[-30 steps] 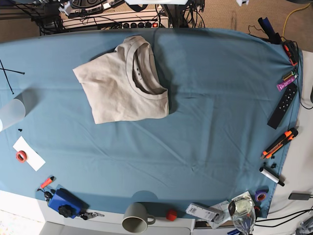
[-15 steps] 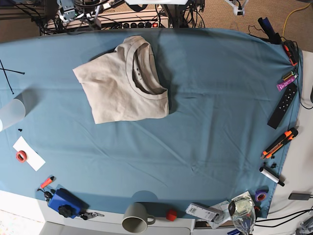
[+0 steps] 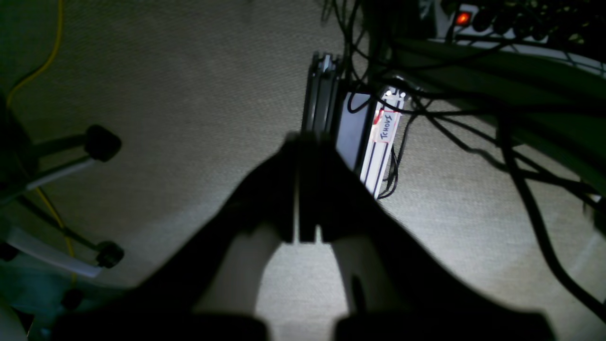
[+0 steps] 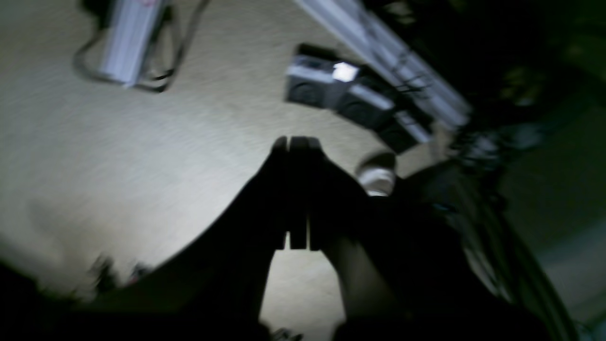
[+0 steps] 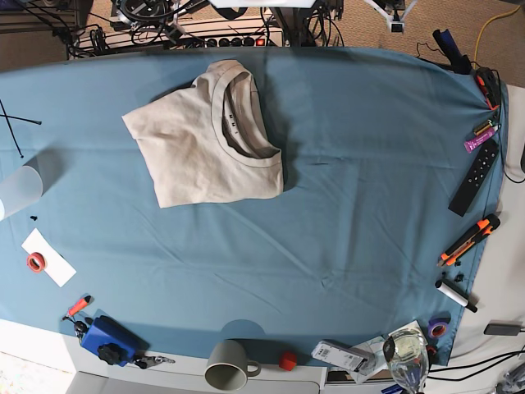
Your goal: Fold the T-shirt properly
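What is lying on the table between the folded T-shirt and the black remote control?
Nothing: in the base view only bare blue cloth stretches from the T-shirt to the remote control.

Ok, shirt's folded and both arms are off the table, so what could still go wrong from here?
The T-shirt lies folded but skewed, near the far edge of the cloth; re-gripping it could undo the fold.

Both grippers, left and right, are shut and hang over the floor among cables; a swing back could snag one.

Clutter rings the table: cup, mug, remote. A wide sweep might knock something.
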Tool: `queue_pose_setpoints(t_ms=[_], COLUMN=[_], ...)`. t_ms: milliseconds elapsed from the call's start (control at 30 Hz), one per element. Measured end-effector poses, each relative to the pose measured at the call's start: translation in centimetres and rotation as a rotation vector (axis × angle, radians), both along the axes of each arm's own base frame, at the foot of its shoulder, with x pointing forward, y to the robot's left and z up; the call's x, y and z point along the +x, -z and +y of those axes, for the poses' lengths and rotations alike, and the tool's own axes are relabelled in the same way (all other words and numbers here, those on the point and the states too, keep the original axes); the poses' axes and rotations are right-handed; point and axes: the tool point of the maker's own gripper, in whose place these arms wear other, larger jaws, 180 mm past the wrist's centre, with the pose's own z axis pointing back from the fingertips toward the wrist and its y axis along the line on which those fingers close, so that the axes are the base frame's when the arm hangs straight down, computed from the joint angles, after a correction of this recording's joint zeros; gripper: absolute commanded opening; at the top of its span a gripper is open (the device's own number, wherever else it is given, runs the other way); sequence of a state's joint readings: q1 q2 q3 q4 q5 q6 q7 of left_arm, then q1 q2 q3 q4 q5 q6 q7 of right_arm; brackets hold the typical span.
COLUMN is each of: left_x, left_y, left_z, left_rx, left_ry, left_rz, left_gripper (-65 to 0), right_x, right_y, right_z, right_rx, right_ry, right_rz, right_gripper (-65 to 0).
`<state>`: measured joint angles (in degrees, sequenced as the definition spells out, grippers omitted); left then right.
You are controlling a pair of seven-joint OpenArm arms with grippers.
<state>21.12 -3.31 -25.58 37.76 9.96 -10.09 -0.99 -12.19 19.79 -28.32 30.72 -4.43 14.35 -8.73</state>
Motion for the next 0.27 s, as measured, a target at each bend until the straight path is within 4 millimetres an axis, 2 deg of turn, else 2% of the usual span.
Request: queue_pose_setpoints(t_ms=[100, 267], left_x=[0.1, 0.1], left_y=[0.0, 0.1], left_z=[-0.1, -1.3], left_rx=[-0.002, -0.019], left_ry=[-0.002, -0.009], left_rz=[-0.003, -0.005], left_gripper=[-65.0, -65.0], right_x=[0.8, 0.7], right_y=[0.0, 0.2], right_z=[-0.3, 0.5], right_rx=[-0.026, -0.016], right_ry=[0.003, 0.008], right_rz=[-0.03, -0.026], right_gripper=[-65.0, -65.0])
